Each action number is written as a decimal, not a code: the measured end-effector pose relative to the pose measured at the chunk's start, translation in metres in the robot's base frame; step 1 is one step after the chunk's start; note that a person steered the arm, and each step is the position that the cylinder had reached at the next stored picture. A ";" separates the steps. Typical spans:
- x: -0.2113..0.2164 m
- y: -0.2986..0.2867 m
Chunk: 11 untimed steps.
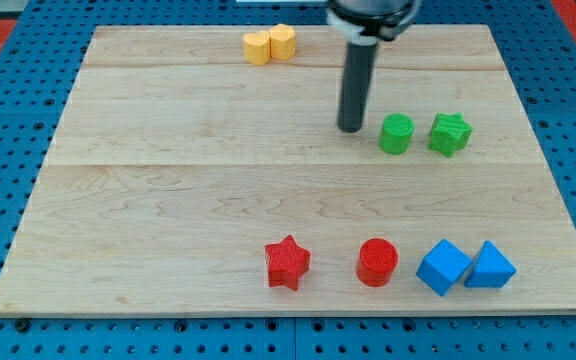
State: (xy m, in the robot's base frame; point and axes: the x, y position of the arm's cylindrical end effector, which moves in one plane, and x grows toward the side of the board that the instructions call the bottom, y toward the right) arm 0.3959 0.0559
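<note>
Camera view: my tip (351, 128) rests on the worktop (168, 180) just left of the green cylinder (396, 133), apart from it; a green star (450, 133) sits right of that. No end effector exists, only a rod, gripping nothing.

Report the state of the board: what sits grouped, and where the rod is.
Grouped: two yellow blocks touch at the view's top; green cylinder and green star stand close; two blue blocks touch at bottom right. Apart: red star and red cylinder. My tip sits just left of the green cylinder; contact is unclear.
</note>
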 end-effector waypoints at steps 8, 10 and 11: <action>0.036 0.144; 0.034 0.144; 0.034 0.144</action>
